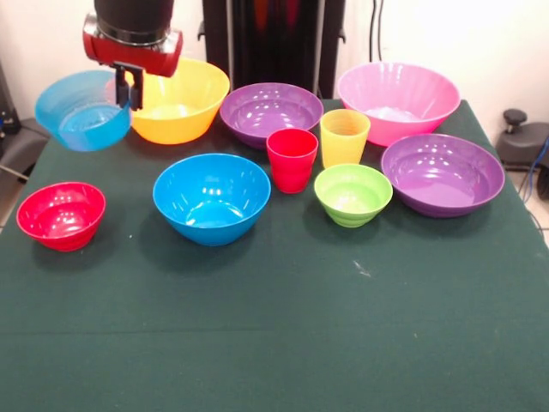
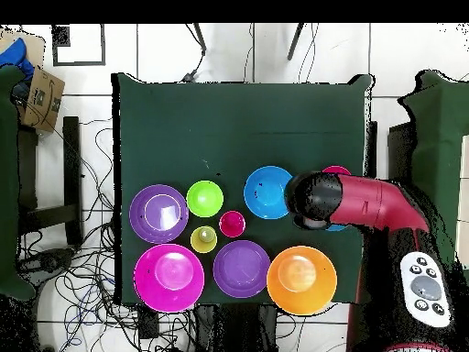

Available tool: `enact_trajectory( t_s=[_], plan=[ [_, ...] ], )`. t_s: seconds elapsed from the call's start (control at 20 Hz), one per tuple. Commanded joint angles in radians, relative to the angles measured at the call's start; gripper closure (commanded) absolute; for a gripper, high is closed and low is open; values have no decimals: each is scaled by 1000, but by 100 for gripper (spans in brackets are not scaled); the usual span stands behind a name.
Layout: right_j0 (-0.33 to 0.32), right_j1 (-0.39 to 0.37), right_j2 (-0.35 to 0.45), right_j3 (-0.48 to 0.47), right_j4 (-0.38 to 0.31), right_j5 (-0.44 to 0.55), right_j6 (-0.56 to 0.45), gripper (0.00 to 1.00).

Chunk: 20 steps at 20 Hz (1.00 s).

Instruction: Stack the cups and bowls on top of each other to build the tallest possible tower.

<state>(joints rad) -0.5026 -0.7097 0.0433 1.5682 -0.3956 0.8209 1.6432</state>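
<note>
My gripper (image 1: 129,93) is shut on the rim of the small blue bowl (image 1: 81,112) and holds it tilted above the table's far left corner. The red cup (image 1: 292,160) and the yellow cup (image 1: 344,136) stand upright side by side mid-table. Around them are the medium blue bowl (image 1: 211,196), lime green bowl (image 1: 352,194), small red bowl (image 1: 61,215), large yellow bowl (image 1: 182,101), large pink bowl (image 1: 398,99) and two purple bowls (image 1: 271,112) (image 1: 443,173). Each piece stands alone; no tower shows. In the overhead view my arm (image 2: 353,203) hides the gripper and the held bowl.
The dark green table (image 1: 283,343) has its whole front half bare. The robot's pedestal (image 1: 274,39) stands behind the purple and yellow bowls. Cables and a cardboard box (image 2: 38,96) lie on the floor beside the table.
</note>
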Motion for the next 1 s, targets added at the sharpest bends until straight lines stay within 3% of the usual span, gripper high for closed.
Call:
enact_trajectory(
  t_s=[0.05,0.4,0.6,0.85,1.0],
  plan=[
    [62,13,91,-92,70,96,71,100],
    [172,52,53,-89,165,21,261,100],
    [233,87,8,-118,174,-3,318,100],
    [288,86,10,-125,185,35,296,100],
    [279,100,47,-111,163,2,212,100]
  ],
)
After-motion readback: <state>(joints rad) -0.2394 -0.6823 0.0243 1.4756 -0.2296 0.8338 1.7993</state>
